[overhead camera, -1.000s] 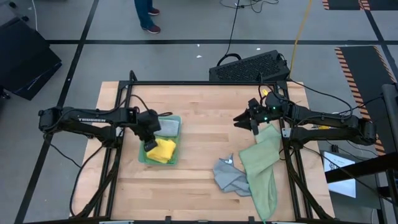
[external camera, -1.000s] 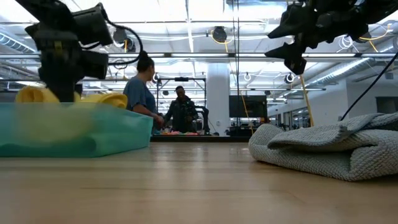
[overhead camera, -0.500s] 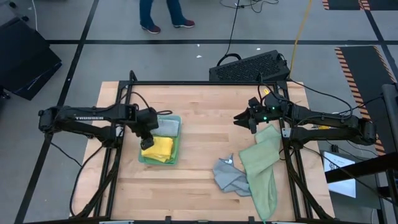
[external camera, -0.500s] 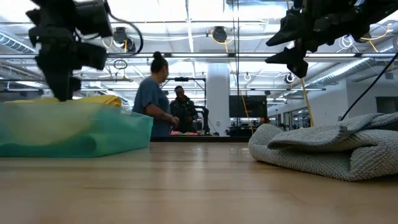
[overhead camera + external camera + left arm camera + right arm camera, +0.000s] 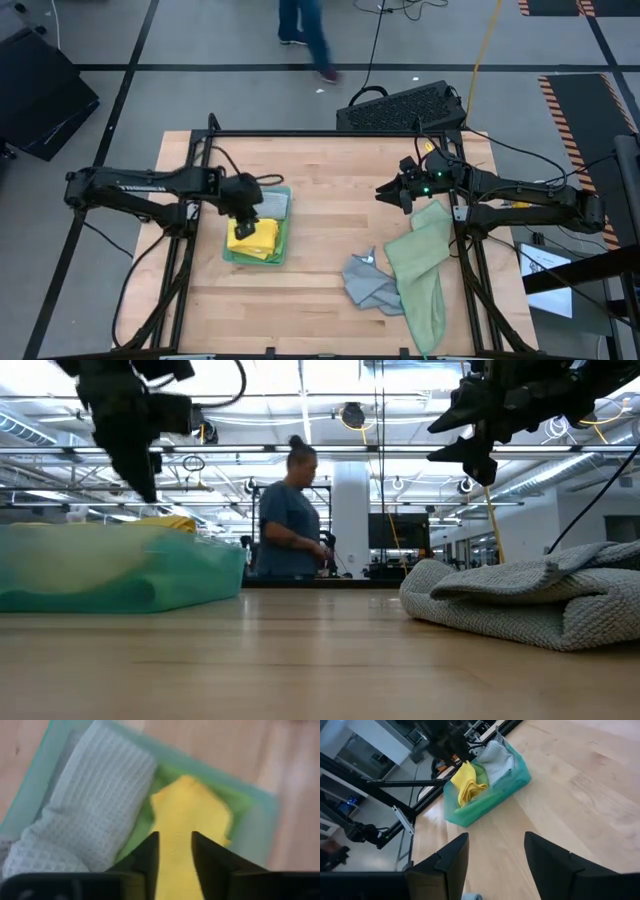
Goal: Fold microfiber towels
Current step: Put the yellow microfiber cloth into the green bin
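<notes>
Wooden table [image 5: 320,190]: teal plastic bin [image 5: 281,247] holds my folded yellow towel [image 5: 255,238]; grey [image 5: 368,283] and sage towels [image 5: 420,270] remain unfolded. Left gripper [image 5: 243,207] parted, empty; right gripper [image 5: 392,194] spread.

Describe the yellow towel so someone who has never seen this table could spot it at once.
On the left half of the wooden table sits a translucent green bin, just under the left gripper. The yellow towel lies folded in its nearer half, beside a pale grey waffle-textured towel. It is the only bright yellow cloth in sight.
</notes>
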`<state>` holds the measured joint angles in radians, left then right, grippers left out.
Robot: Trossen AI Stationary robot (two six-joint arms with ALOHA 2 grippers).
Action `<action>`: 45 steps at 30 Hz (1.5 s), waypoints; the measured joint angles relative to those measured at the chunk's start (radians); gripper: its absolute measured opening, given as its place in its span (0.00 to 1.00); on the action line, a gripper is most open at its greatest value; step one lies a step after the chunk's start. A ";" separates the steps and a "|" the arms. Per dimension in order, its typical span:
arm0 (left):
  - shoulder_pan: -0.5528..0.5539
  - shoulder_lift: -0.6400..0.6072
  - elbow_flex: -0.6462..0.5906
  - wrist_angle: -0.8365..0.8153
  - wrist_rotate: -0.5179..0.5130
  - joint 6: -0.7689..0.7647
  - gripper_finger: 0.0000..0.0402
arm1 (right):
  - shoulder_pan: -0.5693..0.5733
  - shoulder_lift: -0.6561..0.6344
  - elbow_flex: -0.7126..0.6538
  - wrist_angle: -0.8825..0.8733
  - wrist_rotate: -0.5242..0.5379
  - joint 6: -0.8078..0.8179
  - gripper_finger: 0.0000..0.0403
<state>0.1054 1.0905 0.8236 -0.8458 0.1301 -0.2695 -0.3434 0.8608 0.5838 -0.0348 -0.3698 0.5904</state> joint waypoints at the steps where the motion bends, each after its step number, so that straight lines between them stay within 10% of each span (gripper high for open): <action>1: -0.012 0.008 -0.023 0.020 -0.023 -0.016 0.24 | 0.003 0.000 0.000 0.001 0.000 0.000 0.45; 8: -0.055 0.097 -0.183 0.273 -0.106 -0.066 0.02 | 0.026 0.000 0.000 0.006 0.000 0.015 0.37; 15: -0.056 0.225 -0.276 0.502 -0.117 -0.115 0.05 | 0.025 -0.001 0.000 0.008 -0.001 0.023 0.30; 29: -0.087 0.118 -0.028 0.094 -0.074 -0.375 0.06 | 0.025 0.000 0.000 0.005 -0.001 -0.002 0.28; 45: -0.115 0.248 -0.186 0.034 -0.096 -0.708 0.01 | 0.025 0.000 0.000 0.000 0.001 -0.032 0.28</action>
<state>-0.0101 1.3380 0.6377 -0.8113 0.0337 -0.9779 -0.3187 0.8608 0.5835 -0.0348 -0.3688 0.5588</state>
